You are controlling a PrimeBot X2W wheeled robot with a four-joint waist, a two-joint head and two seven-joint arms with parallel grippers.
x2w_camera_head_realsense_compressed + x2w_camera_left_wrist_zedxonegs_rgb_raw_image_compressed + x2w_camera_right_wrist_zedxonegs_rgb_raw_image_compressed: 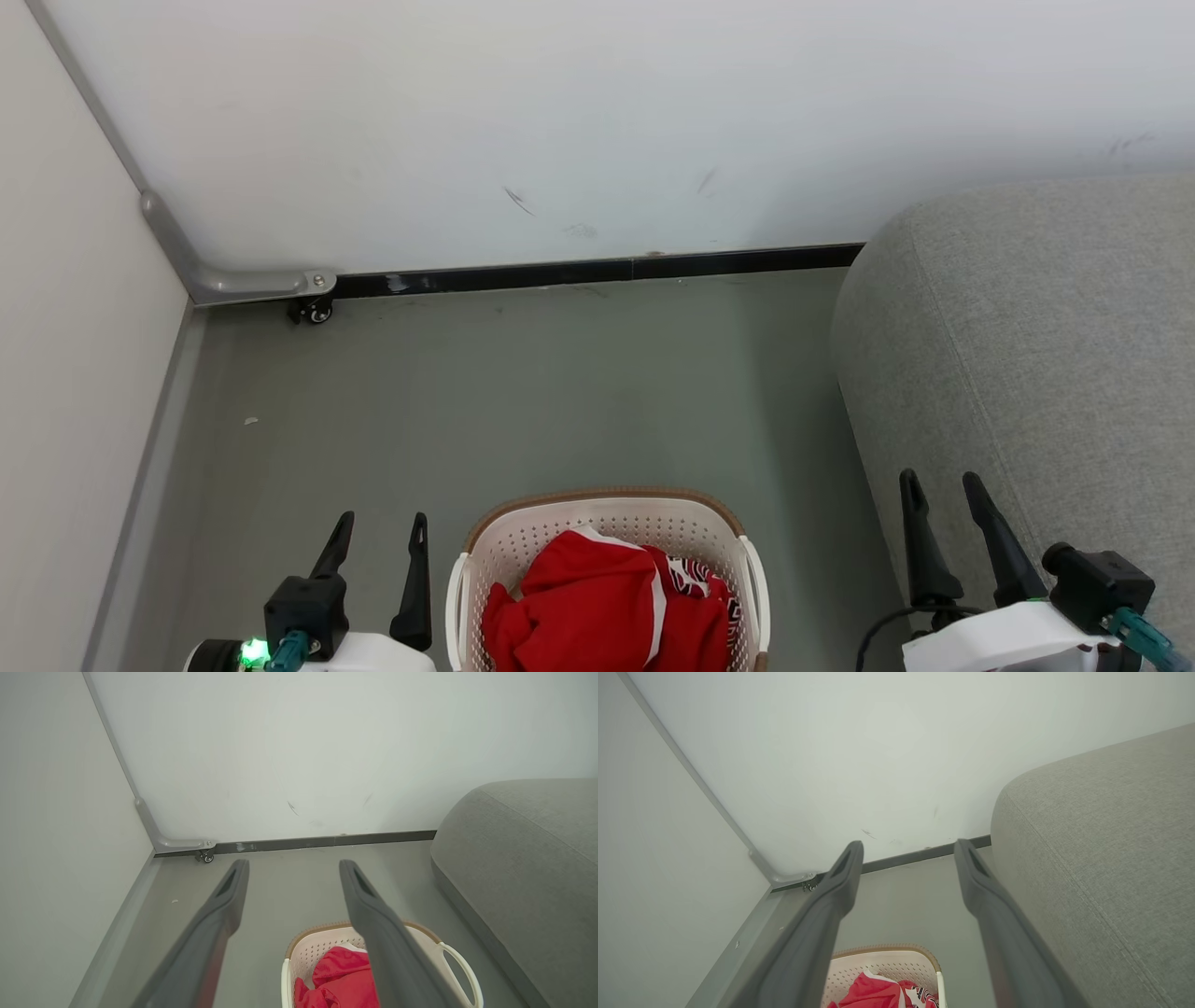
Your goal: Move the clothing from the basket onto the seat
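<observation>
Red clothing (597,602) with white bands lies bunched inside the cream perforated basket (523,537) on the floor at the bottom centre of the head view. The grey fabric seat (1027,355) rises at the right. My left gripper (383,532) hangs open to the left of the basket, holding nothing. My right gripper (941,490) stands open over the seat's front edge, also holding nothing. In the left wrist view, the clothing (343,975) and the basket (308,952) sit below my left gripper (294,868). From the right wrist, the clothing (873,991), the basket (887,959) and the seat (1101,858) show around my right gripper (908,847).
White walls (560,121) meet at a corner on the left, with a black baseboard (597,273) and a small caster wheel (313,310) under a metal bracket. Grey floor (513,392) stretches between the wall, the basket and the seat.
</observation>
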